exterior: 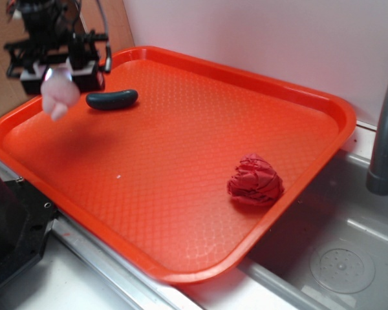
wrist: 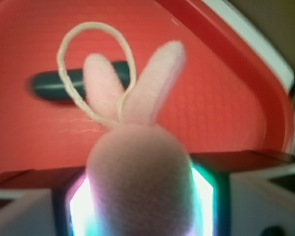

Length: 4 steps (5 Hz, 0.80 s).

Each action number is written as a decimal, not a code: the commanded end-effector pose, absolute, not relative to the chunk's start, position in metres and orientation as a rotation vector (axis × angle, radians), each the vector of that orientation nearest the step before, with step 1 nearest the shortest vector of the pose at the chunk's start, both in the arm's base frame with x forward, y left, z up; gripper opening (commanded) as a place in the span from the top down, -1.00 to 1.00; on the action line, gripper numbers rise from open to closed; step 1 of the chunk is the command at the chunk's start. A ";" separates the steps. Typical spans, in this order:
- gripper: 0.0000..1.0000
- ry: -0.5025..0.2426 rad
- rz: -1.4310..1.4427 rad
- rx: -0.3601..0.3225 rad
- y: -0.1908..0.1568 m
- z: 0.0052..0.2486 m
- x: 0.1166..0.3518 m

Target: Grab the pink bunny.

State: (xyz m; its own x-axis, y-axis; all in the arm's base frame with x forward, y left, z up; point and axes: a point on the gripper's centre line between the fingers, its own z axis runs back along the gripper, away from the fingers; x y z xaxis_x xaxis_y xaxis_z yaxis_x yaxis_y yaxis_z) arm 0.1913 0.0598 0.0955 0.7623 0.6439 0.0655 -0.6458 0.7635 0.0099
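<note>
Bunny grabbed already, looks like. Pink bunny [wrist: 137, 172] pinched between the jaws of the gripper [exterior: 59, 76], hanging clear above the orange tray [exterior: 181, 161] at its far left corner, just beside the green pickle toy [exterior: 112, 99]. Red cloth ball [exterior: 255, 181] well apart, near the right rim. Next up, probably just holding tight and keeping it lifted. Lower body cut off in the wrist view; exterior shot blurry around the jaws.

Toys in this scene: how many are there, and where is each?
3. The pink bunny hangs in the pincer above the tray's back-left corner. The dark green pickle toy lies near there. The red cloth ball sits at the right edge.
</note>
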 end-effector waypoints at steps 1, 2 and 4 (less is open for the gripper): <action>1.00 -0.101 0.216 -0.041 0.023 0.180 0.201; 1.00 -0.109 0.159 -0.064 0.020 0.209 0.205; 1.00 -0.101 0.112 -0.051 0.022 0.222 0.205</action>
